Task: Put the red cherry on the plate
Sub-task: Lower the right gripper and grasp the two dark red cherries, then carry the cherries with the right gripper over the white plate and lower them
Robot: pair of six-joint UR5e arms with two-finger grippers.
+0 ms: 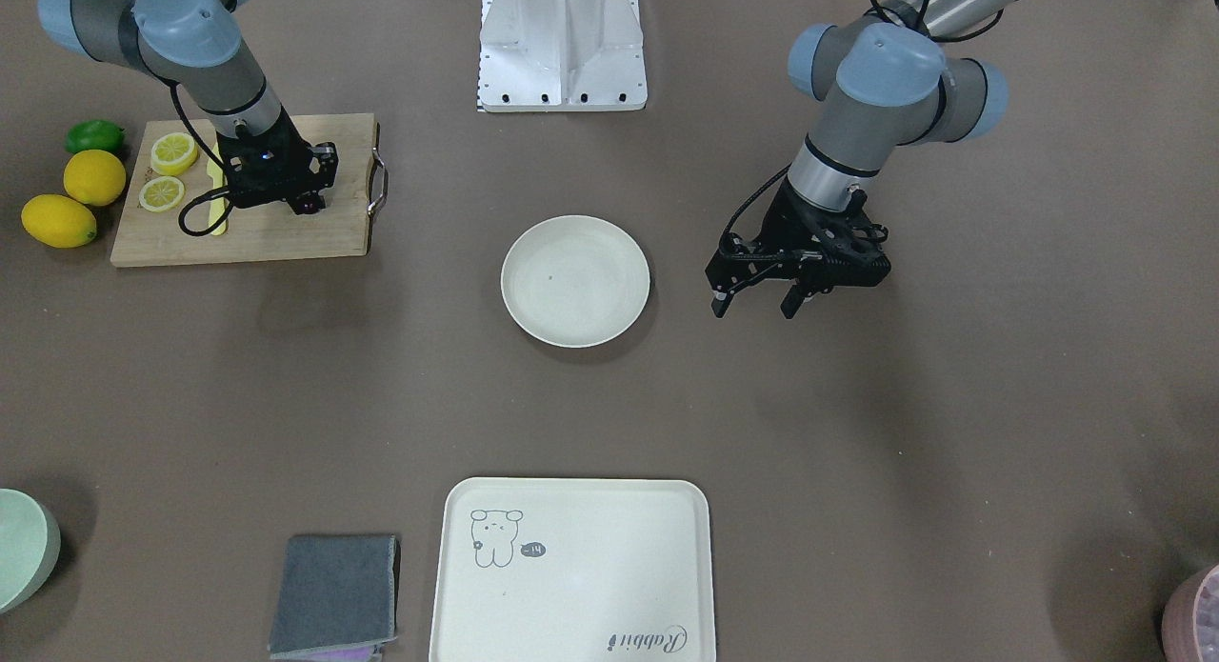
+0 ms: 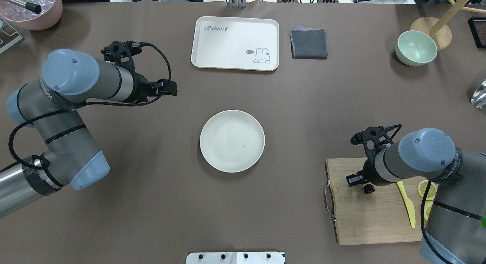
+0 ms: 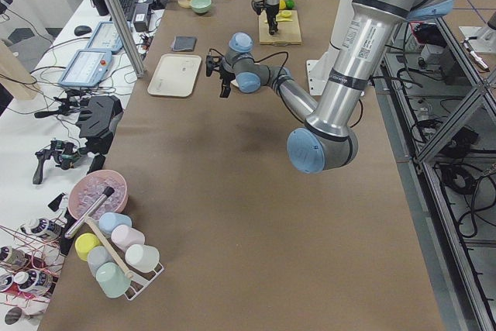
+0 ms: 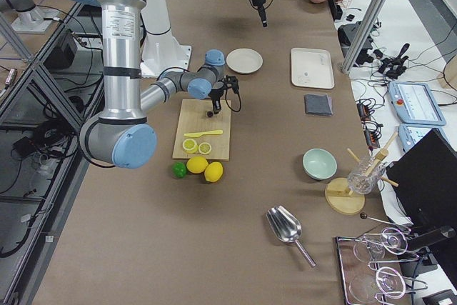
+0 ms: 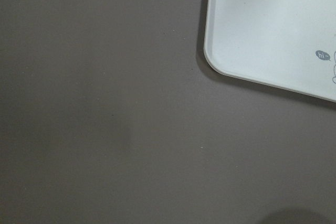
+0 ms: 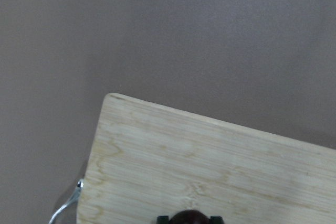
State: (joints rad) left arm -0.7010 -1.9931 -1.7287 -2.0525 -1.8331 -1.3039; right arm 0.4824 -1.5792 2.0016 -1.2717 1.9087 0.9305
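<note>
The red cherry (image 6: 189, 215) shows as a dark maroon ball at the bottom edge of the right wrist view, between two fingertips on the wooden cutting board (image 2: 372, 218). From overhead the cherry (image 2: 368, 188) sits under my right gripper (image 2: 362, 183), which is closing on it. The round off-white plate (image 2: 232, 141) lies bare at the table's middle, well to the left of that board. My left gripper (image 1: 757, 305) hovers beside the plate (image 1: 575, 281), open, with nothing between its fingers.
A yellow knife (image 2: 407, 203) and lemon slices (image 1: 174, 152) lie on the board. Two lemons (image 1: 93, 176) and a lime (image 1: 95, 135) sit beside it. At the far side are the rabbit tray (image 2: 235, 43), a grey cloth (image 2: 308, 43) and a green bowl (image 2: 415, 47).
</note>
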